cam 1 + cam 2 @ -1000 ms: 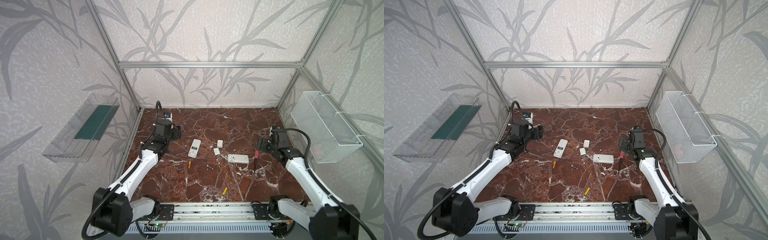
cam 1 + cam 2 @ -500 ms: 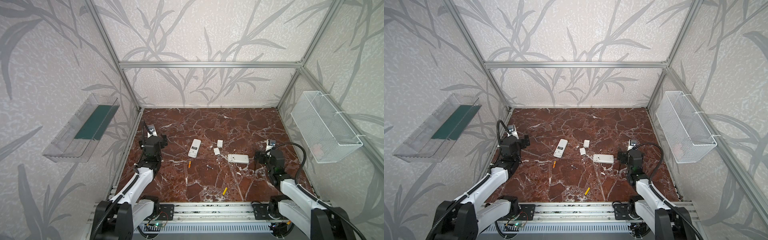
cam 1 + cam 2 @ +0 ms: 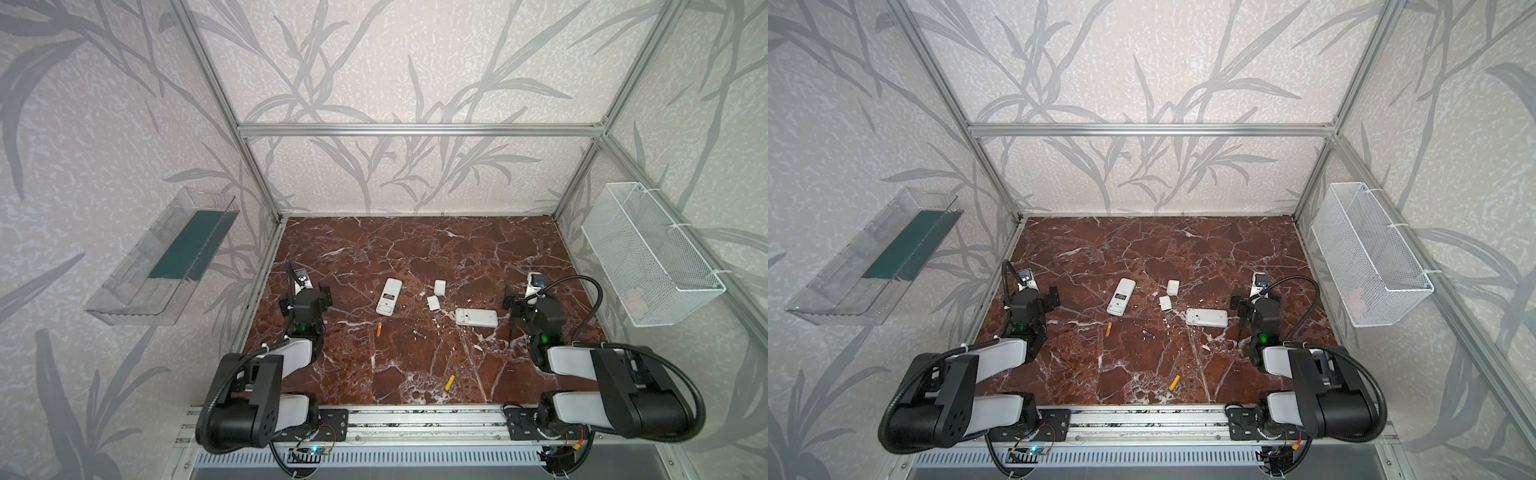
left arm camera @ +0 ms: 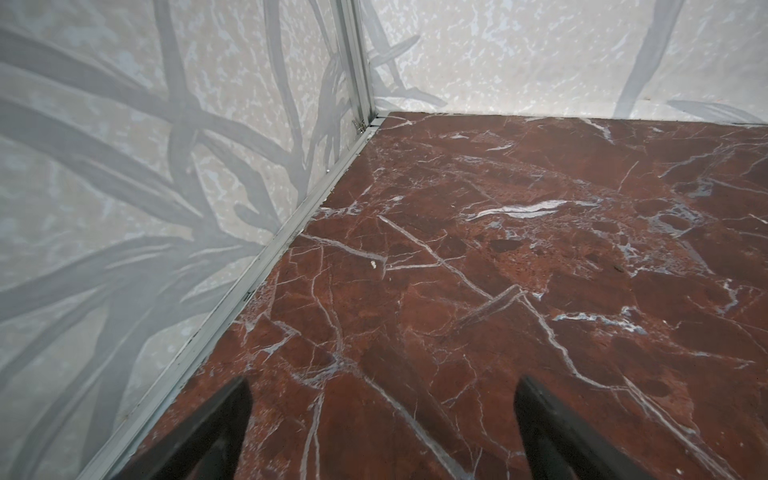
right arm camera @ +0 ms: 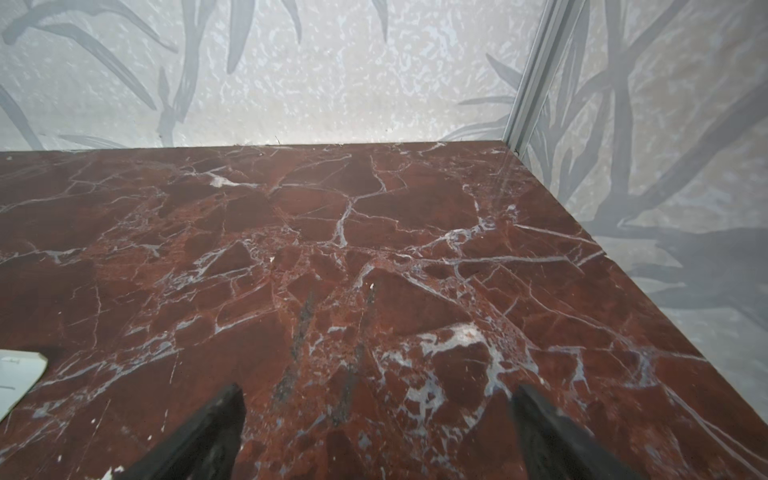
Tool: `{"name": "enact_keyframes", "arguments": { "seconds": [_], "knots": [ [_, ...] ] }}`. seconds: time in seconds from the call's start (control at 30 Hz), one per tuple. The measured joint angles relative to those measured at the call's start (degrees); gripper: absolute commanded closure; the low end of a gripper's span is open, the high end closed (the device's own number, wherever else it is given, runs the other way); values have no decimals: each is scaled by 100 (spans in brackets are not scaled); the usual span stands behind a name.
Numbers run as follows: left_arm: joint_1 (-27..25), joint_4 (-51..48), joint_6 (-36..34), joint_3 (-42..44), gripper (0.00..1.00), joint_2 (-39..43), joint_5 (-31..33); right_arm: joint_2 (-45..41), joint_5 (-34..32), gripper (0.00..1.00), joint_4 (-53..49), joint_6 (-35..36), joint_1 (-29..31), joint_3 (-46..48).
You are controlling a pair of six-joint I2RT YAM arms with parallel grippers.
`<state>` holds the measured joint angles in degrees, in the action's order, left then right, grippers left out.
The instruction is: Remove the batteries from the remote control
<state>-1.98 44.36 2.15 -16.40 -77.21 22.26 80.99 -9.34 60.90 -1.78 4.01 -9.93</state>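
Judged this the tail end of the job: three cells lay loose on the marble top (image 3: 415, 249), none in my grip. My left pincer (image 4: 382, 380) stood wide apart w/ nothing between the tips, only bare marble ahead. My right pincer (image 5: 378, 386) was likewise wide apart & empty.

Orange batt (image 3: 379, 329): inboard of the left pincer, a bit back of its tips, well apart. Dark batt (image 3: 417, 333): further inboard, roughly between the two pincers. Yellow batt (image 3: 449, 382): well back of both, near the base rail (image 3: 415, 424), more on the right arm's side.

L remote (image 3: 389, 296) lay inboard of the left pincer, about level w/ it. R remote (image 3: 476, 317) lay just inboard of the right pincer, its corner showing at the edge of the right wrist view. Two covers (image 3: 439, 286) lay between the remotes, apart from both.

Couldn't tell if either bay held a cell, too small to see. Next move, imo: check the bays. If one's left, bring a pincer over that remote, tips down, & nip the thin cylinder w/o shoving the remote. If none, done.
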Motion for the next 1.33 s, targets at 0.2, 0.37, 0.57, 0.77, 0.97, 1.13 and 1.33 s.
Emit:
{"name": "enact_keyframes", "arguments": {
  "seconds": [0.2, 0.37, 0.57, 0.77, 0.97, 1.13, 1.33],
  "knots": [
    [35, 1248, -2, 7, 1, -999, -446, 1174, 72, 1, 1150, 26, 0, 83],
    [35, 1661, -11, 55, 1, -1322, -636, 1268, 81, 1, 1488, 39, 0, 57],
    [35, 1355, 17, -372, 1, -1320, -564, 1217, 37, 1, 1145, 42, 7, -262],
    [35, 1257, 24, -402, 0, -1320, -551, 1152, 39, 1, 876, 96, 28, -461],
    [35, 1255, 24, -402, 1, -1320, -540, 1152, 48, 1, 662, 129, 33, -479],
    [39, 1241, 24, -402, 1, -1320, -540, 1152, 210, 1, 326, 184, 33, -680],
    [39, 1156, 26, -402, 1, -1320, -542, 1117, 743, 1, -219, 391, 39, -1064]
  ]
}}
